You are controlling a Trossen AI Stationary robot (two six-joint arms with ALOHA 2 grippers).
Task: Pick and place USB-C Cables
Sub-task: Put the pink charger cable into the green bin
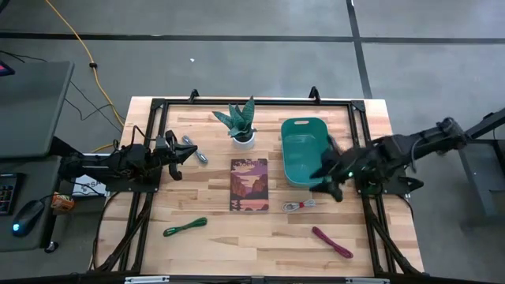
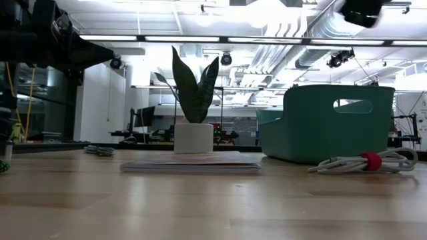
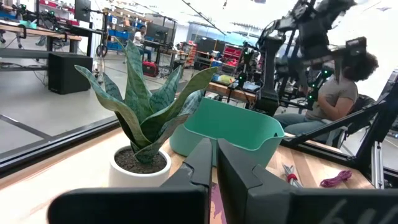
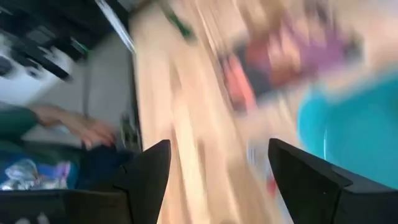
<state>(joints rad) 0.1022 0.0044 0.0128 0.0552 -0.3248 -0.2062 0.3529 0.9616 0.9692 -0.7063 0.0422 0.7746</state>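
The right gripper [image 1: 330, 186] hangs with fingers spread wide over the teal bin's [image 1: 293, 158] near corner, well above the whitish cable [image 1: 299, 206] beside the notebook [image 1: 249, 184]. The left gripper [image 1: 178, 158], fingers pressed together, sits by the grey cable [image 1: 195, 151]. The green cable [image 1: 185, 228] and maroon cable [image 1: 332, 242] lie along the table's front.

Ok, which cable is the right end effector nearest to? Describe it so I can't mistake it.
Find the teal bin on the table's right half. Just off its near corner, beside the notebook, lies the whitish cable, below the open right end effector. Only it is pale with a red band; the others are green, maroon-pink and grey.
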